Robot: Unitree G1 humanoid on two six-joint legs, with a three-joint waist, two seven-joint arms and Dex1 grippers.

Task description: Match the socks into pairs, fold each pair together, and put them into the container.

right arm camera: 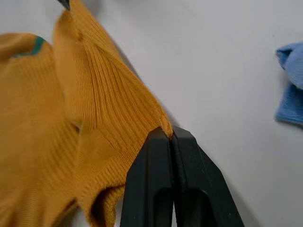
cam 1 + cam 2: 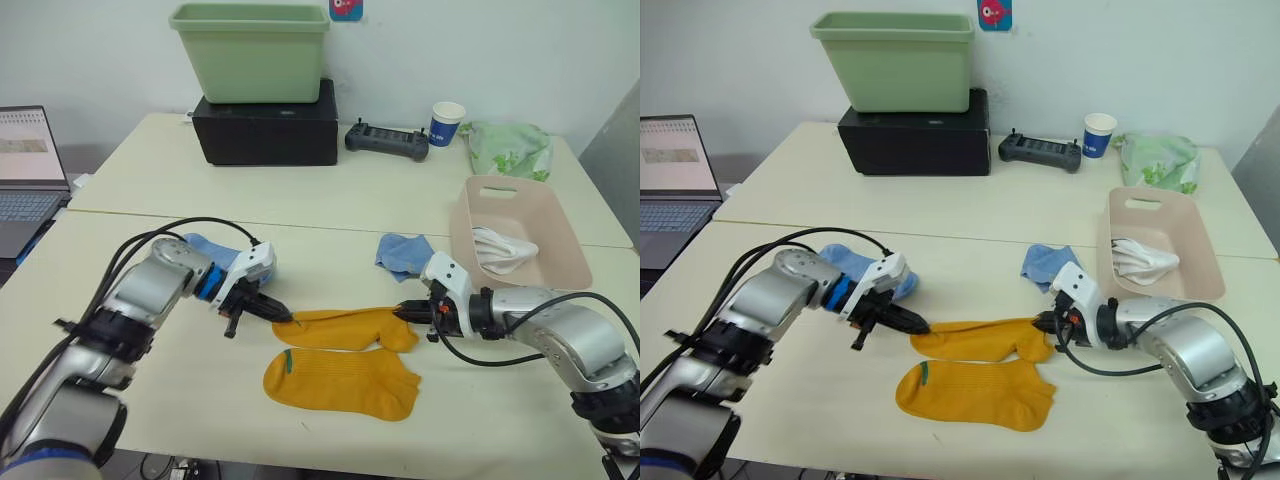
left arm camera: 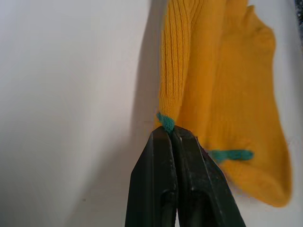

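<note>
Both arms reach in low over the table [image 2: 150, 420] near its front edge, each bent at the elbow and pointing toward the other. The left gripper [image 2: 288, 318] has its two black fingers pressed together on the toe end of the upper yellow sock [image 2: 350, 328], right at a little green mark. The right gripper [image 2: 402, 312] is also pressed together, pinching the other end of that same sock. So this sock is held at both ends between the two grippers.

The lower yellow sock [image 2: 340, 382] lies flat on the table just in front of the held one, and the two touch along their edges. Both are soft, ribbed knit, and the lower one has a small green stripe near its toe.

One blue sock [image 2: 212, 249] lies crumpled behind the left arm. Another blue sock [image 2: 403, 253] lies bunched up behind the right gripper, just beside the pink tub [image 2: 520, 203].

The pink tub is smooth plastic with round corners and a slot handle in its far end. It sits near the right edge of the table. White socks [image 2: 503, 250] lie folded inside it.

At the back edge, a green tub [image 2: 250, 50] stands on top of a black box [image 2: 268, 128]. A black controller [image 2: 387, 139], a blue and white paper cup [image 2: 446, 123] and a crinkly green bag [image 2: 508, 148] sit along the back too. A laptop [image 2: 28, 165] stands open at the left.
</note>
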